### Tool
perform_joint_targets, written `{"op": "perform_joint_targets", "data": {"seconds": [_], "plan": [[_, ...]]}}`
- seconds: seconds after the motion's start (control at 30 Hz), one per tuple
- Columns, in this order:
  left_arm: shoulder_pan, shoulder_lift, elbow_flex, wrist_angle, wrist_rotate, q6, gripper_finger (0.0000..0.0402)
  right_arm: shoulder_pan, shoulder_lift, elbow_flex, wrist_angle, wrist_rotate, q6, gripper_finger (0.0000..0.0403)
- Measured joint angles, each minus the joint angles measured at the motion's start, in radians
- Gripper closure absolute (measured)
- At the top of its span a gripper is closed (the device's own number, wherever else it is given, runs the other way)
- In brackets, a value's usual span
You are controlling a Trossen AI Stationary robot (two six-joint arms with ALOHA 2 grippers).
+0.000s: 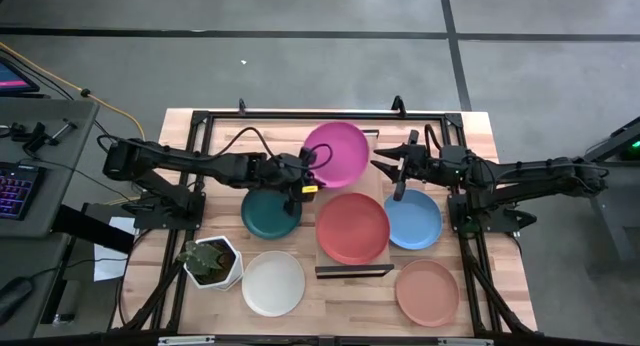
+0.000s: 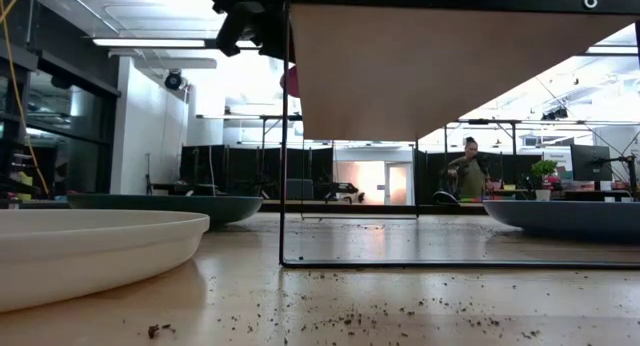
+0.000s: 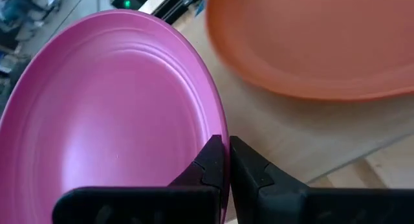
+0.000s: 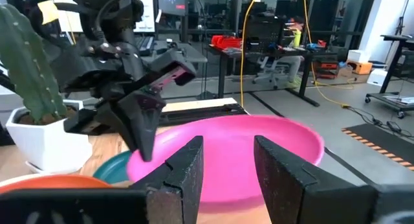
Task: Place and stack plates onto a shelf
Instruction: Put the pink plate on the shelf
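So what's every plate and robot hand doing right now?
Pink plate: held up by its rim, over the shelf's far end.
Left gripper: shut on the pink plate's rim.
Right gripper: open, beside the pink plate, holding nothing.
Red plate: lying on the shelf.
Teal plate, white plate, blue plate, tan plate: flat on the table.

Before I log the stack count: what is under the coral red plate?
The coral red plate lies on the shelf, whose board shows beside it. Whether another plate hides beneath cannot be seen.
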Motion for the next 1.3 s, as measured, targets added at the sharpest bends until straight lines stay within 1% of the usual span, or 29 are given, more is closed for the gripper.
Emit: {"op": "perform_joint_targets", "data": {"seconds": [0.2,0.43,0.57,0.73,0.8,1.13,1.3], "plan": [[0.001,0.0,0.0,-0.023,0.107,0.0,0.0401,0.0,0.0,0.0,-0.005,-0.004,0.002,0.0276],[0.027,0.0,0.0,-0.018,0.109,0.0,0.0401,0.0,0.0,0.0,-0.007,-0.004,0.001,0.0276],[0.055,0.0,0.0,-0.022,0.142,-0.012,0.0401,0.0,0.0,0.0,-0.008,-0.004,0.001,0.0276],[0.08,0.0,0.0,-0.023,0.262,-0.051,0.0401,0.0,0.0,0.0,-0.008,-0.004,0.001,0.0276],[0.081,0.0,0.0,-0.023,0.289,-0.054,0.0401,0.0,0.0,0.0,-0.008,-0.004,0.001,0.0276],[0.085,0.0,0.0,0.006,0.307,-0.054,0.0401,0.0,0.0,0.0,-0.007,-0.004,0.003,0.0276],[0.105,-0.001,0.0,0.035,0.367,-0.063,0.0401,0.0,0.0,0.0,-0.007,-0.004,0.003,0.0276]]}}
